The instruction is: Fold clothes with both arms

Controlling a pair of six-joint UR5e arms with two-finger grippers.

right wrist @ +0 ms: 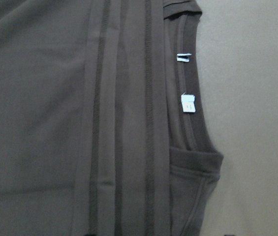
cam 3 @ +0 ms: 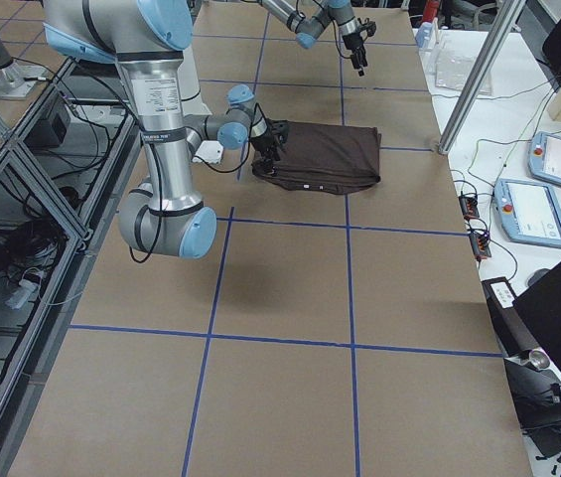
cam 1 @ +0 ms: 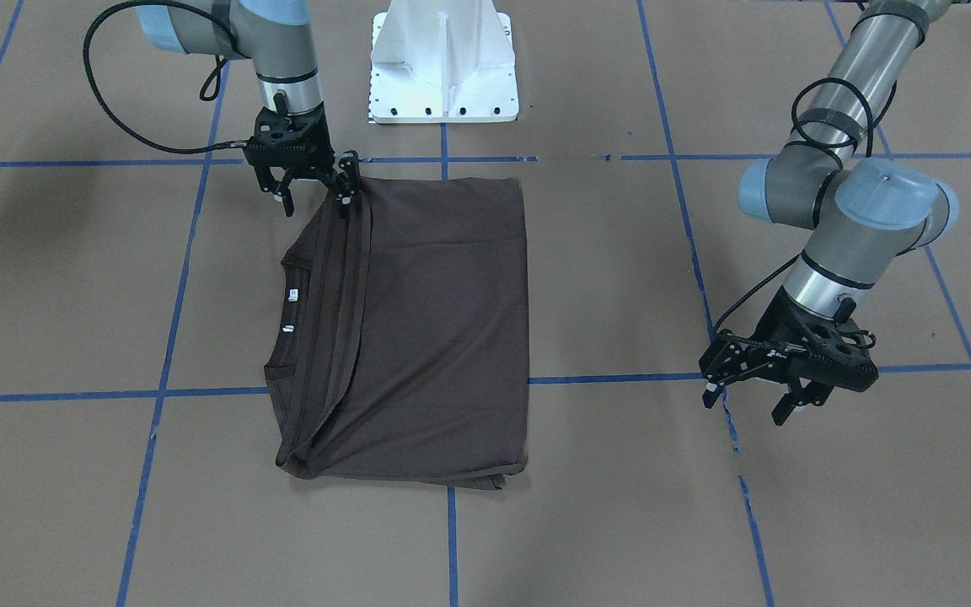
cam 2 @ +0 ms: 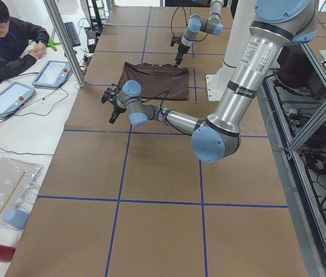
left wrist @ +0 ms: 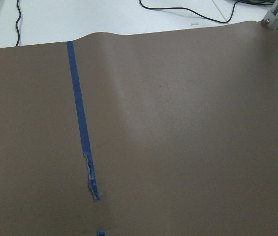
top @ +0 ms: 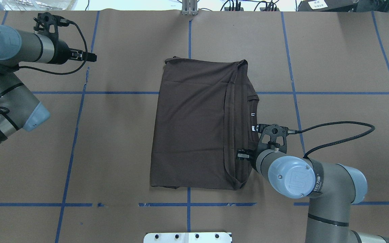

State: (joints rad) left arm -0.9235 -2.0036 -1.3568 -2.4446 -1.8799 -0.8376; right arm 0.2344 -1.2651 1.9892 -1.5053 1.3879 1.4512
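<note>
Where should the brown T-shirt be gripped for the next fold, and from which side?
Grip the T-shirt at the two corners of its collar side, which faces the robot's right. There the loose layered edges end, while the opposite edge is a closed fold lying flat on the table. Probably come from above, on the right; the right gripper, jaws open, stands at the near corner.

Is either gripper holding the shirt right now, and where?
Nothing is held. The right gripper stands open at the T-shirt's collar-side corner; the left gripper hangs open over bare table.
</note>
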